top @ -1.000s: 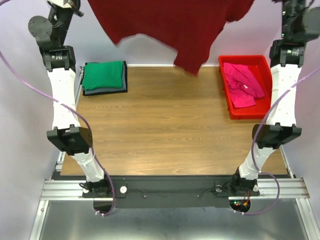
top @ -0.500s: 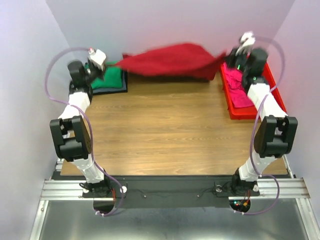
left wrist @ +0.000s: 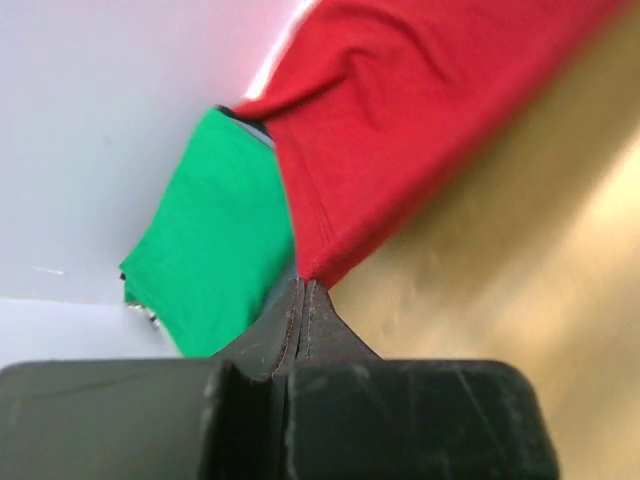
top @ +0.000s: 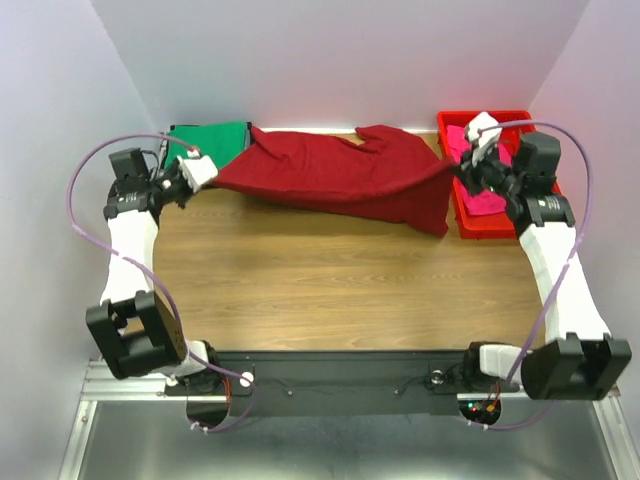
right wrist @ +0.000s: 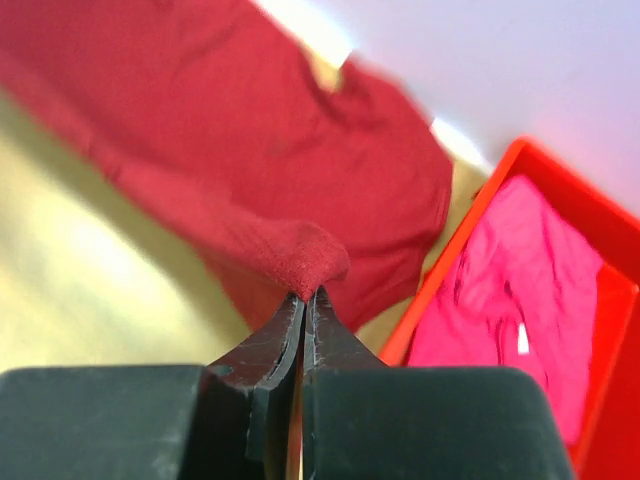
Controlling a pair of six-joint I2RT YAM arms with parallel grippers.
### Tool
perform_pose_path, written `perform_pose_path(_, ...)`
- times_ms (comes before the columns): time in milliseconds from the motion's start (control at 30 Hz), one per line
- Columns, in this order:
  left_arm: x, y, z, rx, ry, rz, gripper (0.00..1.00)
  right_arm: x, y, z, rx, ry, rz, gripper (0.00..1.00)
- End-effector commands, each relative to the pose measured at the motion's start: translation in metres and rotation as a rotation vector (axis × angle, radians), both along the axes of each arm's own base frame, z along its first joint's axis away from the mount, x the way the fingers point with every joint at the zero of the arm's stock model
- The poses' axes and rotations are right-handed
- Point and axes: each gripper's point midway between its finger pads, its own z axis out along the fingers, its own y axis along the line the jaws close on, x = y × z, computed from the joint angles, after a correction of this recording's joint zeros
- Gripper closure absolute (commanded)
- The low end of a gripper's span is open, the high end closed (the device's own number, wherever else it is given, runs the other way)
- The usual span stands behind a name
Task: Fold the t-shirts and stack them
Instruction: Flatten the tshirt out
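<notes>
Pinching the maroon t-shirt (top: 340, 178) at both ends. Clamping one corner of the cloth with the left gripper (top: 212, 176), jaws pressed fully together, near the far left corner of the table (top: 330, 290). Squeezing a bunched fold of the same shirt with the right gripper (top: 457, 170), jaws likewise closed tight with no gap between them, just beside the red tray (top: 530, 118) at the far right corner.

Showing, in the left wrist view, the cloth's corner nipped right at the fingertips of the left gripper (left wrist: 303, 290). Showing, in the right wrist view, a rounded nub of fabric caught at the tips of the right gripper (right wrist: 303, 298).

Showing a small white tag (right wrist: 520, 338) on the pink t-shirt (right wrist: 510, 290) (any print on it too blurred to read).

Stretching from one gripper to the other along the table's far edge, draping low in the middle and hanging deepest toward the right. Overlapping the right edge of the folded green t-shirt (top: 205, 140), itself sitting in the far left corner just behind the left gripper. Lying crumpled inside the tray, the pink one, just beyond the right gripper and partly hidden by that arm from above.
</notes>
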Motion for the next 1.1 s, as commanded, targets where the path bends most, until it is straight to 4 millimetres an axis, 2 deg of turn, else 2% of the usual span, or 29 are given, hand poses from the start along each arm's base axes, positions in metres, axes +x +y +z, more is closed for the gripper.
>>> perform_pose_path(0, -0.09, -0.01, -0.047, 0.184, 0.207, -0.222, 1.0, -0.067, 0.003, -0.037, -0.199, 0.118, 0.163, 0.99)
perform_pose_path(33, -0.104, -0.01, -0.052, 0.252, 0.194, -0.273, 1.0, -0.081, -0.002, -0.049, -0.256, 0.149, 0.179, 0.99)
perform_pose_path(67, -0.133, -0.009, -0.08, 0.273, 0.31, -0.293, 1.0, -0.098, -0.003, -0.059, -0.29, 0.159, 0.198, 1.0)
perform_pose_path(100, -0.146, -0.009, -0.084, 0.314, 0.311, -0.305, 1.0, -0.117, -0.006, -0.075, -0.36, 0.189, 0.253, 0.99)
perform_pose_path(167, -0.166, -0.004, -0.102, 0.392, 0.337, -0.323, 1.0, -0.144, -0.007, -0.094, -0.412, 0.209, 0.301, 1.0)
perform_pose_path(200, -0.184, -0.005, -0.117, 0.412, 0.365, -0.328, 1.0, -0.153, -0.007, -0.101, -0.455, 0.204, 0.347, 0.99)
perform_pose_path(300, -0.211, 0.0, -0.143, 0.495, 0.401, -0.349, 1.0, -0.2, -0.003, -0.129, -0.47, 0.298, 0.45, 0.98)
perform_pose_path(367, -0.23, 0.003, -0.155, 0.552, 0.433, -0.384, 1.0, -0.223, 0.001, -0.141, -0.508, 0.286, 0.552, 0.96)
perform_pose_path(400, -0.235, 0.004, -0.159, 0.571, 0.441, -0.398, 0.98, -0.23, 0.001, -0.144, -0.523, 0.286, 0.578, 0.91)
perform_pose_path(433, -0.24, 0.005, -0.16, 0.582, 0.447, -0.397, 0.84, -0.238, 0.004, -0.146, -0.525, 0.275, 0.611, 0.65)
perform_pose_path(500, -0.252, 0.007, -0.165, 0.624, 0.456, -0.424, 0.71, -0.253, 0.007, -0.145, -0.552, 0.229, 0.66, 0.3)
perform_pose_path(533, -0.259, 0.009, -0.167, 0.641, 0.474, -0.434, 0.55, -0.254, 0.007, -0.144, -0.561, 0.205, 0.657, 0.09)
perform_pose_path(567, -0.26, 0.01, -0.167, 0.66, 0.464, -0.439, 0.47, -0.255, 0.007, -0.141, -0.572, 0.184, 0.656, 0.05)
perform_pose_path(633, -0.259, 0.013, -0.166, 0.686, 0.447, -0.413, 0.44, -0.253, 0.003, -0.136, -0.62, 0.14, 0.638, 0.0)
perform_pose_path(700, -0.254, 0.015, -0.161, 0.681, 0.436, -0.382, 0.43, -0.245, -0.001, -0.13, -0.63, 0.136, 0.59, 0.0)
perform_pose_path(800, -0.235, 0.011, -0.145, 0.583, 0.456, -0.337, 0.43, -0.203, -0.01, -0.118, -0.547, 0.192, 0.413, 0.03)
perform_pose_path(833, -0.226, 0.002, -0.138, 0.516, 0.436, -0.338, 0.44, -0.193, -0.009, -0.115, -0.514, 0.214, 0.393, 0.08)
perform_pose_path(867, -0.216, 0.0, -0.131, 0.468, 0.43, -0.314, 0.44, -0.175, -0.008, -0.118, -0.464, 0.285, 0.388, 0.13)
perform_pose_path(933, -0.188, -0.006, -0.116, 0.365, 0.424, -0.29, 0.45, -0.153, 0.002, -0.115, -0.33, 0.367, 0.361, 0.19)
perform_pose_path(967, -0.173, -0.012, -0.109, 0.274, 0.43, -0.236, 0.47, -0.142, 0.006, -0.116, -0.282, 0.41, 0.347, 0.26)
perform_pose_path(1000, -0.162, -0.017, -0.108, 0.244, 0.44, -0.226, 0.48, -0.12, 0.008, -0.124, -0.233, 0.487, 0.328, 0.28)
perform_pose_path(1033, -0.148, -0.018, -0.107, 0.218, 0.466, -0.207, 0.51, -0.11, 0.012, -0.128, -0.185, 0.545, 0.294, 0.31)
perform_pose_path(1067, -0.133, -0.028, -0.107, 0.21, 0.47, -0.176, 0.55, -0.102, 0.015, -0.133, -0.189, 0.581, 0.286, 0.39)
